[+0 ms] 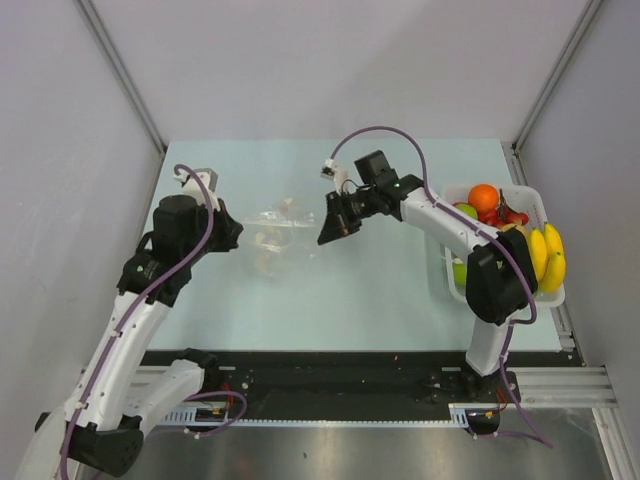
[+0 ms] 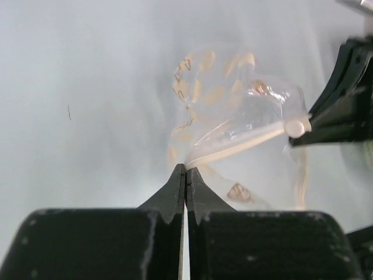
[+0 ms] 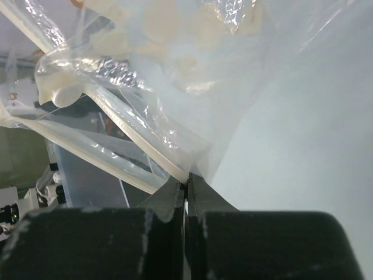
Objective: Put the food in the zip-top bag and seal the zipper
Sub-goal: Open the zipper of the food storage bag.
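The clear floppy plastic zip-top bag printed with pale dots (image 1: 278,235) spans between the two grippers at centre-left of the top view. The left gripper (image 2: 185,170) is pinched tight on one end of its whitish zipper strip (image 2: 233,149). The right gripper (image 3: 186,185) is clamped fully closed on the bag's opposite mouth edge. The toy fruits (image 1: 484,198) sit in the white slotted plastic basket (image 1: 530,192) at the right edge.

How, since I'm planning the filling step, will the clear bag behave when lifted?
Probably very floppy: the zip-top bag crumples and bulges between the left gripper and right gripper, both pinching its edge. Likely light: thin clear film, nothing visible inside. Possibly slippery, as the film looks glossy; the zipper strip seems firmer.
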Motion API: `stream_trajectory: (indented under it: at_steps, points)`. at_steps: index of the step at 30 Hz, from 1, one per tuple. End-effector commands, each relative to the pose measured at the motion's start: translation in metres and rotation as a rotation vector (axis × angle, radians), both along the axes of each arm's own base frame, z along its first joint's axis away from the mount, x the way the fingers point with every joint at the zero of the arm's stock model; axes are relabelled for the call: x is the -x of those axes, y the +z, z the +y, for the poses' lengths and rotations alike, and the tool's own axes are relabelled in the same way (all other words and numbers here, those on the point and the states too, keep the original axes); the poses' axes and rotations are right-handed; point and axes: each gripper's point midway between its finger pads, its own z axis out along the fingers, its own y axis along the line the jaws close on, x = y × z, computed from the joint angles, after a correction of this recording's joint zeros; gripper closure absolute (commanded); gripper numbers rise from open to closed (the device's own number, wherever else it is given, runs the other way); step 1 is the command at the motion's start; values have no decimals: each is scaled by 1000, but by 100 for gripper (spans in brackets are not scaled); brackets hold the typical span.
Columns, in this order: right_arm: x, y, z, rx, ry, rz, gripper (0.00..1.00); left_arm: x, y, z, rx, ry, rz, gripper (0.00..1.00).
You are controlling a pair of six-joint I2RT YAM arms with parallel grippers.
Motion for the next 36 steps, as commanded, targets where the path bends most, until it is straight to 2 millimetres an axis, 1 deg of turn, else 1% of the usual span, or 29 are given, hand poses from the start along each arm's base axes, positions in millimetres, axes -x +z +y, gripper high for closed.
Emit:
stream_trajectory:
  at_steps: [1,2,3,4,5,6,7,8,9,10,11,12,13,15,16,17,18,21,23,24,26,27,29,30,31,33,34,36]
  points:
    - [-4,-12,-40,95,47,-38,100,13,-18,-4,-104,-142,41,97]
    - [-3,-8,-37,75,57,-37,100,14,-18,-14,-75,-196,35,90]
    - [-1,1,-30,49,76,-46,100,15,-19,-21,-54,-234,31,76]
    - [4,8,-24,22,92,-36,100,17,-22,-29,-38,-271,33,71]
    - [7,12,-18,8,103,-40,100,14,-21,-33,-33,-276,28,67]
    - [9,17,-11,-4,117,-51,100,11,-17,-37,-37,-293,2,57]
    - [18,23,-2,-17,144,-57,100,8,-15,-43,-49,-310,1,54]
    - [22,24,2,-20,156,-54,100,4,-12,-44,-66,-311,-15,52]
    - [25,26,6,-27,166,-55,100,2,-11,-46,-73,-317,-19,47]
    - [30,26,9,-30,178,-47,100,-1,-8,-49,-80,-327,-25,45]
    - [31,26,10,-29,175,-40,100,-2,-6,-52,-87,-344,-30,41]
    - [31,26,11,-30,177,-41,100,-1,-3,-55,-84,-364,-32,39]
    - [31,27,12,-27,164,-25,100,0,4,-58,-75,-378,-47,36]
    - [29,32,13,-34,152,-21,100,10,14,-68,-30,-439,-64,21]
    - [27,36,14,-39,143,-25,100,15,17,-72,-8,-466,-72,16]
    - [25,41,18,-53,124,-19,100,22,25,-74,19,-482,-86,13]
    - [24,44,20,-62,116,-24,100,31,30,-81,57,-529,-86,12]
    - [23,56,30,-90,96,-12,100,45,40,-88,125,-558,-78,10]
    - [26,61,39,-103,99,-12,100,49,38,-93,135,-567,-53,10]
    - [27,62,42,-103,88,0,100,45,35,-93,121,-550,-43,10]
    - [27,63,49,-113,86,8,100,46,30,-98,100,-556,-30,10]
    - [28,65,52,-118,80,26,100,43,25,-101,75,-545,-21,10]
    - [28,67,57,-127,75,41,100,38,23,-102,47,-541,-32,10]
    - [30,70,60,-134,79,49,100,34,19,-103,22,-532,-27,10]
    - [31,72,62,-143,86,47,100,24,12,-94,-34,-478,-27,15]
    - [34,73,64,-148,97,47,100,14,3,-84,-100,-421,-4,26]
    - [35,71,64,-142,101,45,100,8,-7,-72,-159,-369,26,39]
    - [34,65,61,-126,102,36,100,2,-10,-58,-178,-324,40,54]
